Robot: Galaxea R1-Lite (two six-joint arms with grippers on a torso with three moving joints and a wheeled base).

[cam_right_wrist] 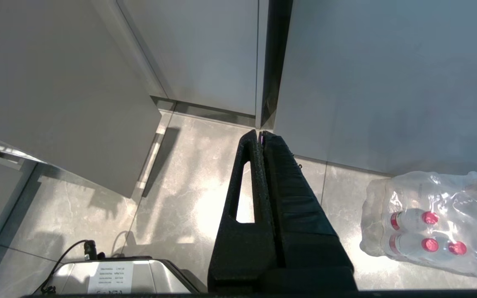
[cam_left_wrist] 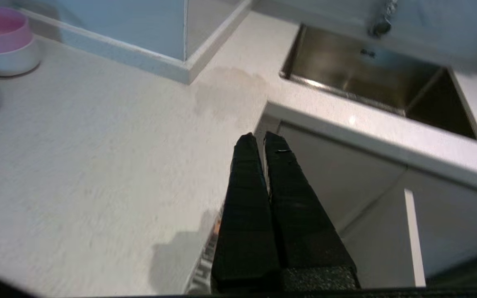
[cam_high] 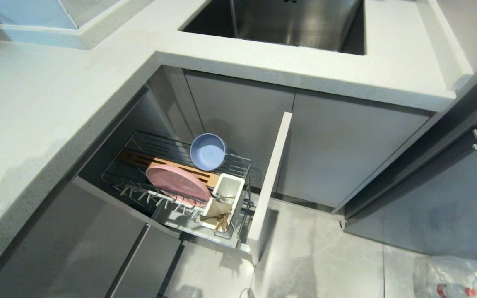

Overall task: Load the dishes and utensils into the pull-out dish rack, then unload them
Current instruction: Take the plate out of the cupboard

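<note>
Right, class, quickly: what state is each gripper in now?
Left gripper: closed, holding nothing, above the counter.
Right gripper: closed, holding nothing, above the floor.

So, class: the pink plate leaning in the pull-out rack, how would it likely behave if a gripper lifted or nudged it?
The pink plate looks matte and plastic, so probably light and not very fragile. It leans tilted against the prongs of the pull-out rack, so a sideways nudge might tip or slide it. Its thin rim suggests an edge pinch, which could slip.
</note>
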